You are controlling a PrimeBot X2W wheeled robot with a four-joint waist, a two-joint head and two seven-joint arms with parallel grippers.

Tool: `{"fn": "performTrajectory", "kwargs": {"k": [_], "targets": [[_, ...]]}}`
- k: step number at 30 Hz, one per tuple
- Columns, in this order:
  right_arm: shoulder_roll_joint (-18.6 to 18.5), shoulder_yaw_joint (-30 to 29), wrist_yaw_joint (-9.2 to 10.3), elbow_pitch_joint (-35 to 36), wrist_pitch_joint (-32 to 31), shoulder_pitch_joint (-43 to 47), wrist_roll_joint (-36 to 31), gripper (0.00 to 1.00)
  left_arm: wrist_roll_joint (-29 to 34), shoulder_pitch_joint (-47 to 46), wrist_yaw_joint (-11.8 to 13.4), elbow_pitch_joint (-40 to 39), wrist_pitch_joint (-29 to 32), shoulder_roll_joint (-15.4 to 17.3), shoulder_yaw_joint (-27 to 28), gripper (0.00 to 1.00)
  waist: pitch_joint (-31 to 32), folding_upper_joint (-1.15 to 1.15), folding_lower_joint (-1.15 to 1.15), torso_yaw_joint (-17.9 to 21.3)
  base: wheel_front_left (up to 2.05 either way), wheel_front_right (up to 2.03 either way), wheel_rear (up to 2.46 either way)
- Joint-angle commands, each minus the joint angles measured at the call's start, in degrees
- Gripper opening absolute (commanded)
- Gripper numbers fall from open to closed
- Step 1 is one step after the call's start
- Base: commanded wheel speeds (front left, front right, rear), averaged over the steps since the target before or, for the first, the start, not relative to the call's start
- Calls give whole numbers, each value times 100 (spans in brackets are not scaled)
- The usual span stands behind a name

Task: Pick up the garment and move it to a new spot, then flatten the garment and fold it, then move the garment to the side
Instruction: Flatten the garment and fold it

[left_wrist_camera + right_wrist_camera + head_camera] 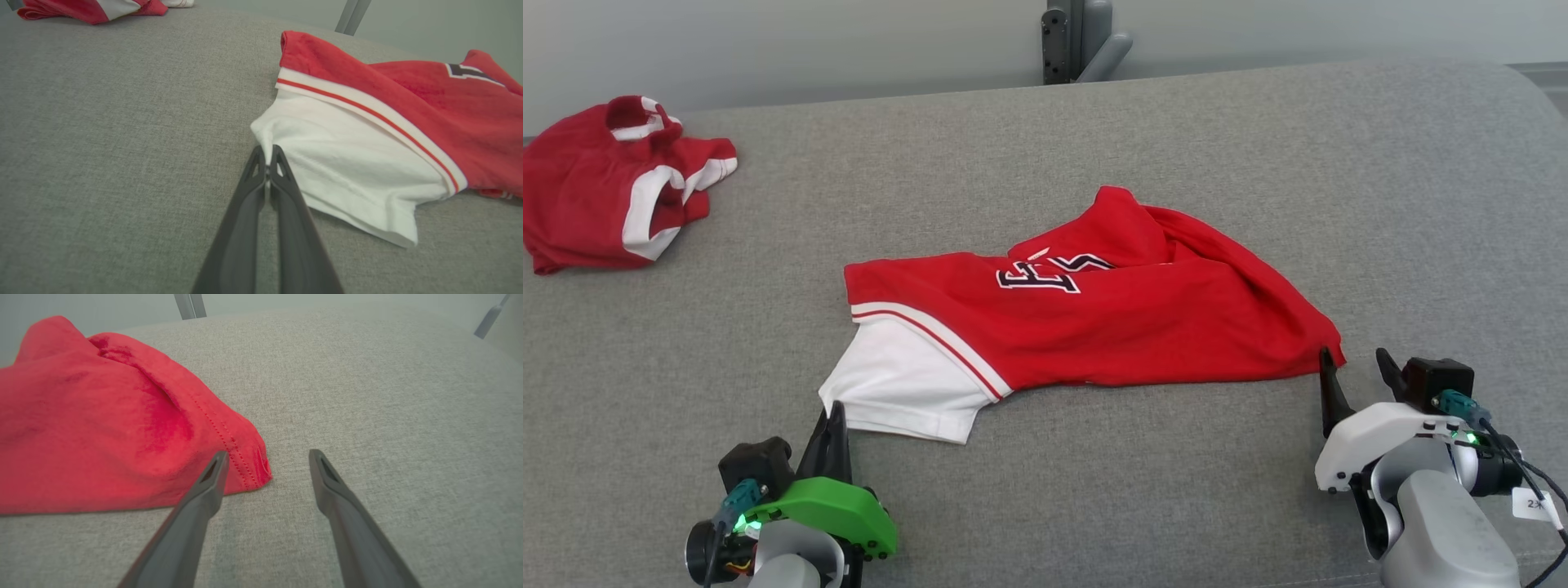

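Currently left end effector (267, 154) clenched on garment (1135, 327) sleeve corner; right end effector (267, 453) released, at opposite corner.

Lab-like test room — grey fabric-covered table (1094, 490), bare pale wall (768, 41), grey metal stand (1078, 41)

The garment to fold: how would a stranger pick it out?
On the grey surface, look at the middle. The garment lies spread out, its white sleeve pinched by the left hand. Unlike the bunched red pile far left, it shows dark lettering.
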State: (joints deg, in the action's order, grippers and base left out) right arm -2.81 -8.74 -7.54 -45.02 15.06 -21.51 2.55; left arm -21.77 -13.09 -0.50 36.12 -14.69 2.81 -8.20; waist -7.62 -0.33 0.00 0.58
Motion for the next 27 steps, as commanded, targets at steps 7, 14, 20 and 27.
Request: {"fn": "performTrajectory", "kwargs": {"k": [7,14,20,27], "targets": [[-17,28,10,-1021,20,-581,-64,100,-4,85,95,-314,64,17,-126,0,-218,33,0,-183,0,0,0],[-5,199,9,-1463,3,-829,154,38,-31,114,147,-462,81,52,-155,0,-285,33,0,-205,0,0,0],[-12,341,10,-1340,6,-901,495,0,-125,113,105,-572,58,53,-122,0,-280,33,0,-172,0,0,0],[-15,671,10,-268,10,-689,1485,0,-613,147,-113,-922,5,30,18,0,-205,33,0,-76,0,0,0]]}}
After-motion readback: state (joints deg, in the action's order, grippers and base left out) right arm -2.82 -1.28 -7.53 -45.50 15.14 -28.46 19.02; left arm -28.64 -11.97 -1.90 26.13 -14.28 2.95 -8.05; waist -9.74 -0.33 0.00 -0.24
